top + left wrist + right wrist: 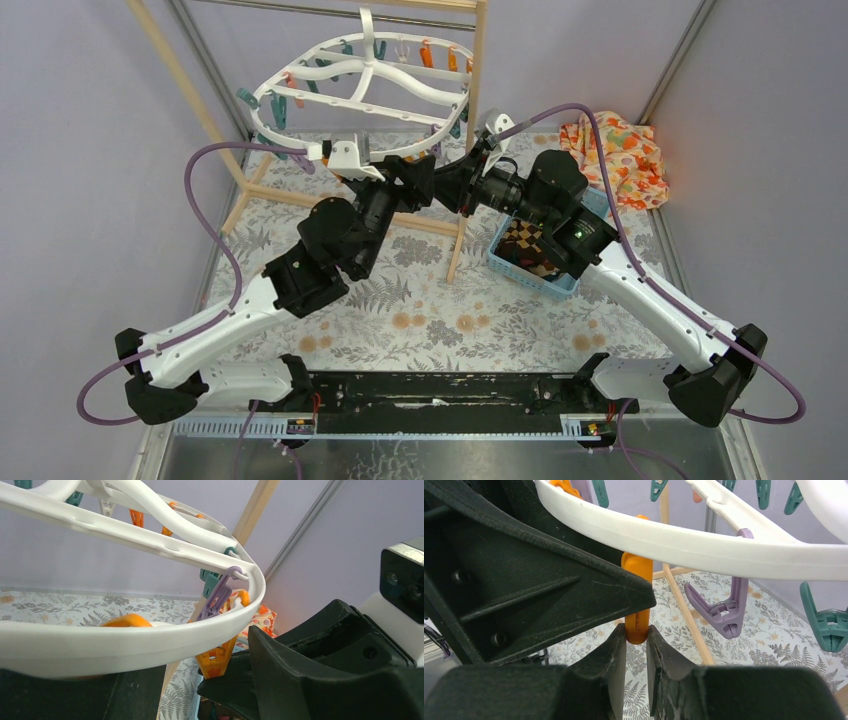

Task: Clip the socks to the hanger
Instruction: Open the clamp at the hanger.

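While right fingers (611, 652) pinch orange peg (636, 615) under hanger (704, 545) rim, left fingers (75, 695) sit at rim, grip unclear. Checked sock (522, 243) lies in blue basket (530, 278), right of hanger. Step, likely: squeezing peg open; next needs sock fetched.

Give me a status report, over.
Right gripper shut on orange peg under hanger. Left gripper at hanger rim, grip unclear. Checked sock in blue basket, unclipped.

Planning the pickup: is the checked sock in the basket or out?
In: the top view shows the sock lying inside the blue basket.
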`<state>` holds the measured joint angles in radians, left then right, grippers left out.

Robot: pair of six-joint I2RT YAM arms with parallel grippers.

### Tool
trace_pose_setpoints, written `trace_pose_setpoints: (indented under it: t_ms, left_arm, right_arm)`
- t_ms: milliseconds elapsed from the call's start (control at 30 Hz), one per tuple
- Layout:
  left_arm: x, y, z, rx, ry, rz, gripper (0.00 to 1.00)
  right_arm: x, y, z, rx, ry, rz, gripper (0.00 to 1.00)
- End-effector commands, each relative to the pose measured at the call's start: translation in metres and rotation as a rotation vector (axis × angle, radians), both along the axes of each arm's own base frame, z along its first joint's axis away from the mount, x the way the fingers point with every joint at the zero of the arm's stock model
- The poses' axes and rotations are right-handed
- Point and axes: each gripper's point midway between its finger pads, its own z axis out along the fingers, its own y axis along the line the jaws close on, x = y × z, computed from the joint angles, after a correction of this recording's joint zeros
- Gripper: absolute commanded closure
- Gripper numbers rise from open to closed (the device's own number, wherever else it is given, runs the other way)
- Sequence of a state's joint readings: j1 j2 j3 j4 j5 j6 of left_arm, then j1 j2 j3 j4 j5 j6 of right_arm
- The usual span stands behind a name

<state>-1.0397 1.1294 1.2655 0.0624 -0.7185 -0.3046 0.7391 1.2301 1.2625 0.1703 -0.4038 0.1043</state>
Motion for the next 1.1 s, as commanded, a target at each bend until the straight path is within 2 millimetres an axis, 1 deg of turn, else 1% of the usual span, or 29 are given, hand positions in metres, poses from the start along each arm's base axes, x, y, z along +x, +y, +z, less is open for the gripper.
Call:
trace_pose_setpoints:
  t_ms: [0, 267, 400, 567, 600, 667, 800, 867, 933, 1033, 1067]
  left_arm:
    - [0.0005, 0.0032, 0.0247, -0.081, -0.051, 0.001, 0.37]
    - [0.002, 0.0032, 0.0246, -0.073, -0.058, 0.009, 0.42]
    - [0.003, 0.0012, 0.0222, -0.073, -0.053, 0.009, 0.5]
    - [0.0031, 0.0001, 0.0183, -0.077, -0.042, 0.006, 0.5]
    - [0.0032, 0.0001, 0.0172, -0.078, -0.04, 0.007, 0.52]
    - [0.0033, 0.0008, 0.0169, -0.077, -0.04, 0.009, 0.6]
    - [0.0034, 0.0023, 0.018, -0.081, -0.046, 0.015, 0.66]
    - [0.0036, 0.0029, 0.0191, -0.085, -0.051, 0.018, 0.75]
    - [0.0032, 0.0024, 0.0191, -0.09, -0.055, 0.016, 0.81]
    - [0.003, 0.0013, 0.0204, -0.093, -0.058, 0.008, 0.96]
    - [0.0033, 0.0009, 0.0199, -0.089, -0.057, 0.008, 0.99]
  right_arm:
    - [-0.0121, -0.0003, 0.0207, 0.05, -0.044, 0.032, 1.0]
    - [-0.0132, -0.0001, 0.0182, 0.049, -0.039, 0.037, 1.0]
    - [-0.014, -0.0011, 0.0198, 0.051, -0.041, 0.036, 1.0]
    - [-0.0134, -0.0009, 0.0203, 0.05, -0.041, 0.035, 1.0]
    - [-0.0132, -0.0009, 0.0198, 0.05, -0.04, 0.035, 1.0]
    - [-0.0136, -0.001, 0.0198, 0.05, -0.041, 0.037, 1.0]
    - [-0.0153, -0.0008, 0.0183, 0.049, -0.037, 0.041, 1.0]
    - [-0.0157, -0.0011, 0.0176, 0.049, -0.036, 0.041, 1.0]
    - [-0.0162, -0.0013, 0.0174, 0.051, -0.036, 0.044, 1.0]
    - [-0.0174, -0.001, 0.0166, 0.048, -0.034, 0.05, 1.0]
    - [-0.0173, -0.0007, 0.0161, 0.046, -0.033, 0.052, 1.0]
